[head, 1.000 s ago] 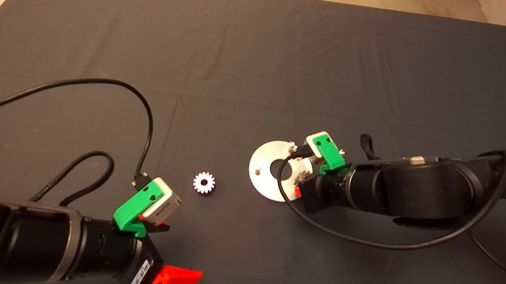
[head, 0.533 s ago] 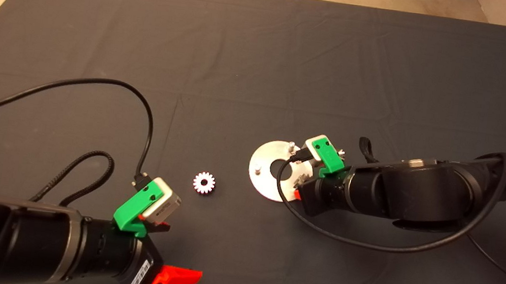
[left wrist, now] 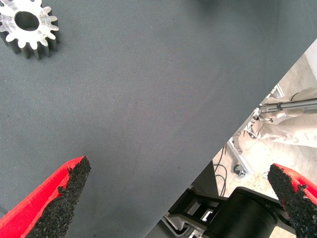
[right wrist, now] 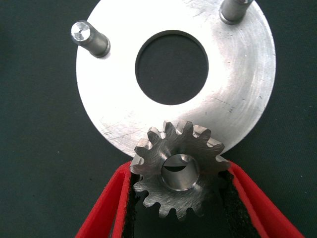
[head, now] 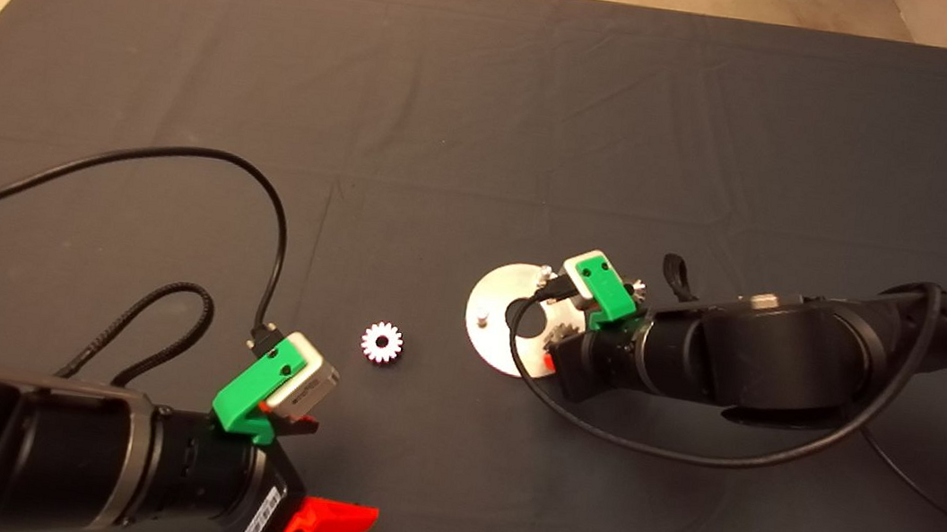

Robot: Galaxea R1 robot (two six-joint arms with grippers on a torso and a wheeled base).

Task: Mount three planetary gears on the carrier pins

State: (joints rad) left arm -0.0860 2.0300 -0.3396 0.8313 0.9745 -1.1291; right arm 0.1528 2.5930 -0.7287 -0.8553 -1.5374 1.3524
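The red fingers (right wrist: 247,198) of the right gripper (right wrist: 181,198) are closed on a dark steel-grey gear (right wrist: 179,171), one pad against each side of its teeth. The fingers (left wrist: 54,198) of the left gripper (left wrist: 173,198) are spread wide apart and hold nothing.

The dark mat (head: 493,106) covers the table. The left gripper waits low at the mat's near left side, and the right arm (head: 787,363) reaches in from the right. The aluminium disc (right wrist: 124,99) lies flat on the mat under the right gripper. The held gear is above the disc's rim, and part of a pin top shows through its centre hole. Two other carrier pins (right wrist: 89,38) stand bare near the rim. A bright silvery-white gear (head: 382,342) lies flat on the mat between the left gripper and the disc.
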